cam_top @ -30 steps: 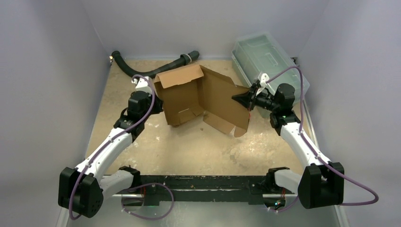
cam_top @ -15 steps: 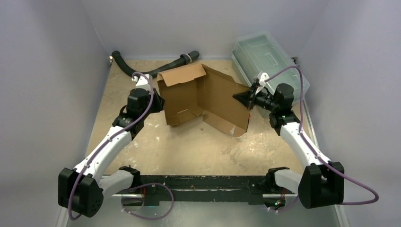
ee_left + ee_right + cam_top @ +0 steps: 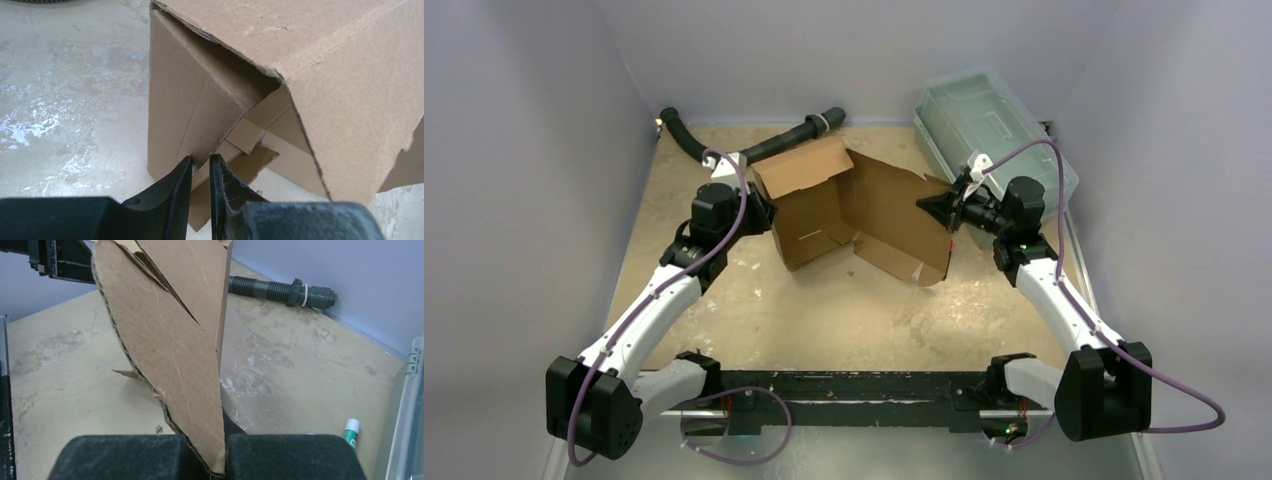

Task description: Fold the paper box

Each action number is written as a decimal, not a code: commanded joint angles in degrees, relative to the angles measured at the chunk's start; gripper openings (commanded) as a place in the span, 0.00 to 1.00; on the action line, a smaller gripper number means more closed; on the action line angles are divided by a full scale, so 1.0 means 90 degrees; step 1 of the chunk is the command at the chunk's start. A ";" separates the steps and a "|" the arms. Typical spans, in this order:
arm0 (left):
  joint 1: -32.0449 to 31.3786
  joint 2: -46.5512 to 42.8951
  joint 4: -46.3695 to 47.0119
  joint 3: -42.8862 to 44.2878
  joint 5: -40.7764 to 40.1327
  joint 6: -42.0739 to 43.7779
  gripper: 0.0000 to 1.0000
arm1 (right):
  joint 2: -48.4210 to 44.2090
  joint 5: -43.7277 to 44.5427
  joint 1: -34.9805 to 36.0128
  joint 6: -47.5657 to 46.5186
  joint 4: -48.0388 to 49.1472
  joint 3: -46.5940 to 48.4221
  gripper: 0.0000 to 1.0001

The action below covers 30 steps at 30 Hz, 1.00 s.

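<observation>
The paper box (image 3: 824, 210), brown corrugated cardboard, stands half folded at the table's middle back, its flaps raised. My left gripper (image 3: 764, 215) is at the box's left wall. In the left wrist view its jaws (image 3: 201, 160) stand a narrow gap apart at the wall's lower edge, where an inner flap (image 3: 250, 135) tucks in, and the box (image 3: 340, 100) fills the view above them. My right gripper (image 3: 929, 207) is shut on the box's right flap. The right wrist view shows that flap (image 3: 170, 350) rising upright from between the fingers (image 3: 220, 442).
A clear greenish plastic bin (image 3: 989, 130) with a lid sits at the back right, close behind my right arm. A black ribbed hose (image 3: 754, 150) lies along the back wall. A small glue stick (image 3: 351, 432) lies beside the bin. Grey walls enclose the table.
My left gripper's jaws have parted slightly at the box's left wall, and the left arm has edged toward the back. The box's back flap shifted a little. My right gripper keeps its hold.
</observation>
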 commanded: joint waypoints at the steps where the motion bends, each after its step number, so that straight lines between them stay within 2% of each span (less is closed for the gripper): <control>1: 0.0020 -0.0013 0.0257 0.0241 0.0337 -0.0108 0.18 | 0.0035 0.0043 0.0042 -0.0122 -0.0084 0.0175 0.00; 12: 0.0029 -0.0061 0.0447 -0.0024 0.0601 -0.0144 0.19 | -0.0047 -0.0092 0.0045 -0.0244 -0.0021 0.0116 0.00; 22: 0.0029 -0.0224 0.0428 -0.0297 0.0970 -0.0136 0.25 | -0.0226 -0.0067 0.0045 -0.0640 0.0854 -0.0484 0.00; 30: 0.0029 -0.0513 0.0127 -0.0392 0.1044 -0.0109 0.29 | -0.0163 0.0053 0.0045 -0.0951 0.1138 -0.0708 0.00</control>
